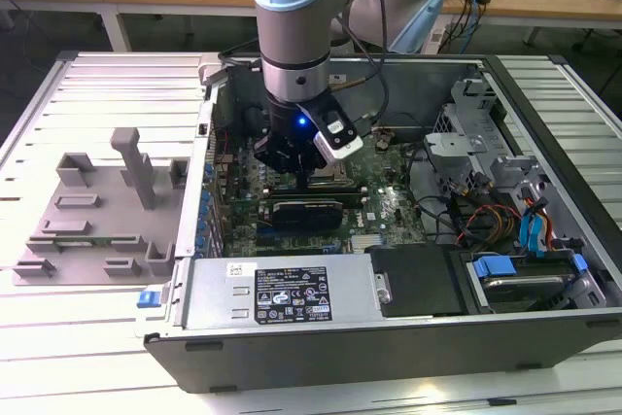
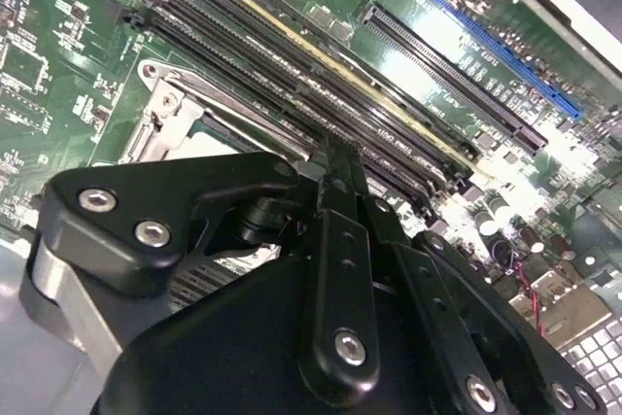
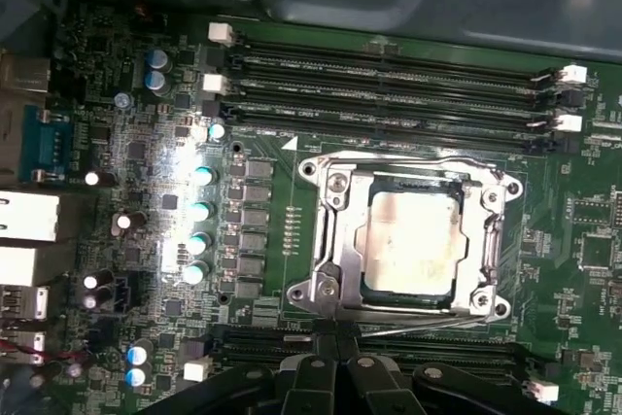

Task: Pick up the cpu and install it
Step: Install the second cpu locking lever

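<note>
Four memory slots [image 3: 389, 70] beside cpu [image 3: 413, 240]

Arm reaching straight down, wrist vertical

In the exterior view the grey and pale-blue arm [image 1: 296, 17] drops from above, its last joint upright, ending in the black gripper [image 1: 296, 164] with a small blue light glowing on its body. In both wrist views the dark linkages [image 2: 335, 269] angle inward; the fingers seem drawn close together, though their tips are hidden.
</note>
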Controlling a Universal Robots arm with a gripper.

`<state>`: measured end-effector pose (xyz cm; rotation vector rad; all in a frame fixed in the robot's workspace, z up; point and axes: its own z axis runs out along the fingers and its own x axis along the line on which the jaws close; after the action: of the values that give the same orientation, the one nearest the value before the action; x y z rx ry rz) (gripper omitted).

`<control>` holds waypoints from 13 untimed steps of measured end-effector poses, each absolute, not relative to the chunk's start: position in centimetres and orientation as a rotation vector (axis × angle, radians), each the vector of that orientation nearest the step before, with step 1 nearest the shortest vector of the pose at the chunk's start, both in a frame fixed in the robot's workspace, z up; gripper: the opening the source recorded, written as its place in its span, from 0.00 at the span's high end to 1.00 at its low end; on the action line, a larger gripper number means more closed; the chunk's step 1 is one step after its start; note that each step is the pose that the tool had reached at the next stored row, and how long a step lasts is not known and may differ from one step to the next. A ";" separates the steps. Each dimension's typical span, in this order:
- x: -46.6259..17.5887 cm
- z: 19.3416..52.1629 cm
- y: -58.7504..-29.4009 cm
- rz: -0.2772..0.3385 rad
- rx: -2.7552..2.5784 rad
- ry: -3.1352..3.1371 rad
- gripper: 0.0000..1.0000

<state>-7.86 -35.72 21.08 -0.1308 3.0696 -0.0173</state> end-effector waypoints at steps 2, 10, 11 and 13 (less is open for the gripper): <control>-7.9 21.1 -35.7 -0.004 -0.131 3.067 0.89; -8.3 21.1 -36.3 0.045 -0.128 3.050 0.89; -8.4 21.1 -36.5 0.048 -0.128 3.050 0.89; -8.5 21.1 -36.8 0.057 -0.127 3.050 0.89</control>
<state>-8.45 -36.80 21.07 -0.1272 3.0497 0.0572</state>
